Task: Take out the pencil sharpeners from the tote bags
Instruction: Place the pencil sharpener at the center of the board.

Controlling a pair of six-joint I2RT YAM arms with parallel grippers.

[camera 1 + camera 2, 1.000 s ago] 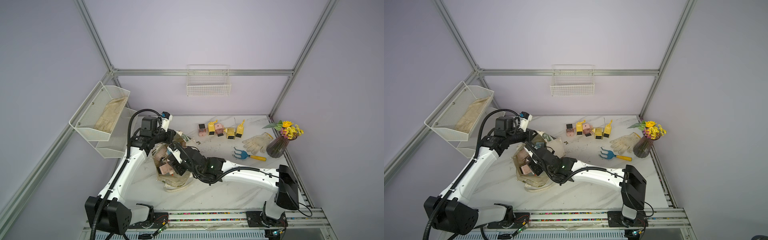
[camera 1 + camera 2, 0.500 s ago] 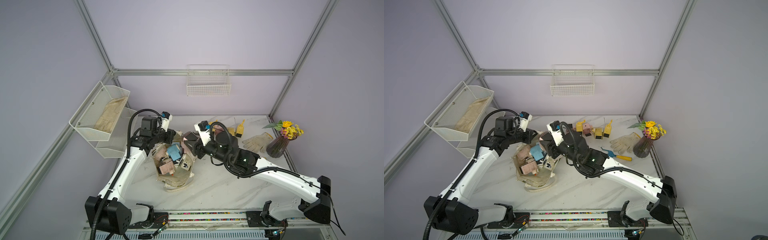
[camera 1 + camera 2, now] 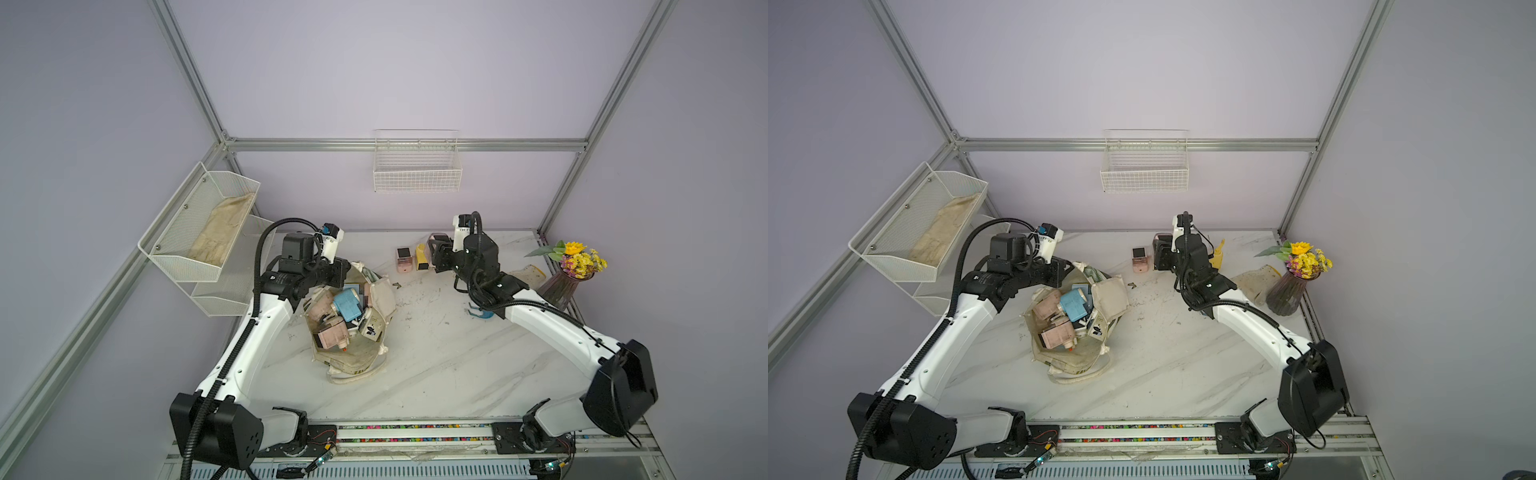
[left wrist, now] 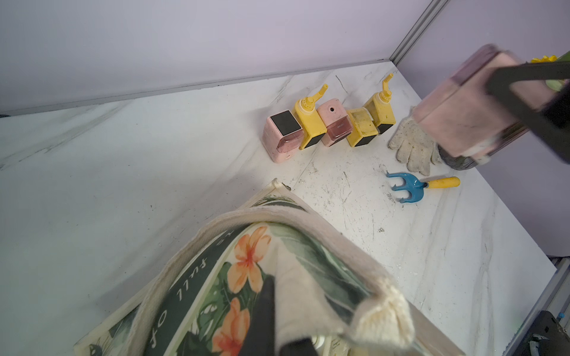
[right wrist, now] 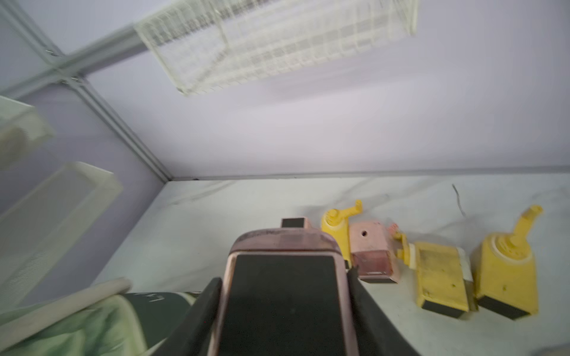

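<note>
1. In both top views, the right gripper (image 3: pixel 436 253) has left the tote bag (image 3: pixel 353 361) and now hangs over the back edge of the bench (image 3: pixel 436 374), above the row of pencil sharpeners (image 3: pixel 404 259) already set out there. A second ago it was down inside the bag's mouth. Its jaws are partly closed around a pink sharpener (image 3: pixel 1160 249). The left gripper (image 3: pixel 1064 270) is clamped on the bag's rim and keeps the mouth open; more sharpeners (image 3: pixel 1074 305), blue and pink among them, lie piled inside, so the task is judged far from finished.

2. In the left wrist view, the closed jaws pinch the cream fabric beside the leafy print. Beyond it, five sharpeners stand in a row near the back edge, with a glove (image 4: pixel 411 146) and a blue hand rake (image 4: pixel 410 188) toward the right-hand edge. The carried pink sharpener (image 4: pixel 468 108) passes blurred overhead, between dark fingers (image 4: pixel 524 101).

3. In the right wrist view, the pink sharpener's black face (image 5: pixel 282 302) fills the gap between both fingers, touching each. The row lies just beyond it, so the next step is likely a set-down beside them.
</note>
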